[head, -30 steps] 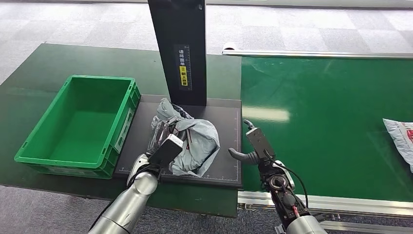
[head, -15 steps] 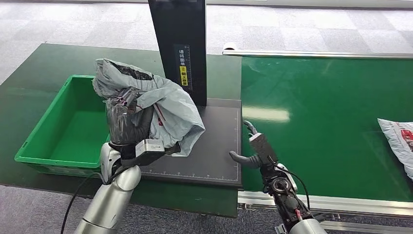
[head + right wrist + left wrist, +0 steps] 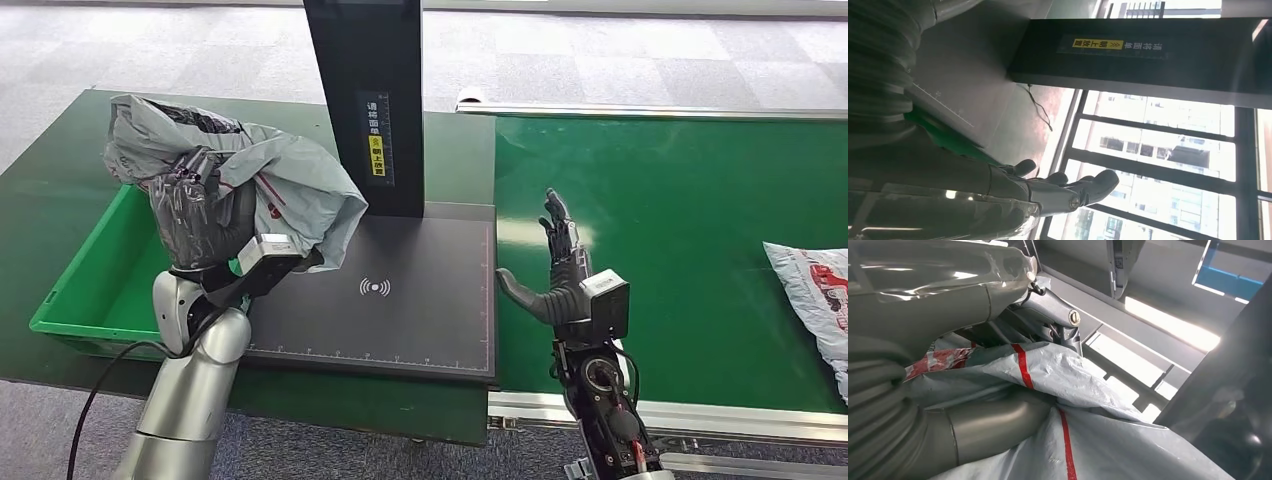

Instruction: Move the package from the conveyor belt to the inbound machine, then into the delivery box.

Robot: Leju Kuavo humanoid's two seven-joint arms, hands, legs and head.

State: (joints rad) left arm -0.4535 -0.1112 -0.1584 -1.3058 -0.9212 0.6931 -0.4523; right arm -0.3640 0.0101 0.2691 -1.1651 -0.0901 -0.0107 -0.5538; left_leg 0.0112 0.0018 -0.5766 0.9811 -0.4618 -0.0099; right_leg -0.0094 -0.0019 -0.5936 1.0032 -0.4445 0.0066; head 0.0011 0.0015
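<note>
The left hand (image 3: 205, 215) grips the crumpled grey package (image 3: 285, 180) (red stripes on its wrapping) and holds it in the air over the far part of the green delivery box (image 3: 75, 305), beside the inbound machine's black pad (image 3: 400, 320). The right hand (image 3: 565, 275) holds nothing, fingers spread above the green conveyor belt (image 3: 680, 220); a second package (image 3: 815, 290) lies at the belt's far right.

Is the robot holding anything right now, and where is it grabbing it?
The left hand grips the crumpled grey package by its bunched middle; the right hand holds nothing.
</note>
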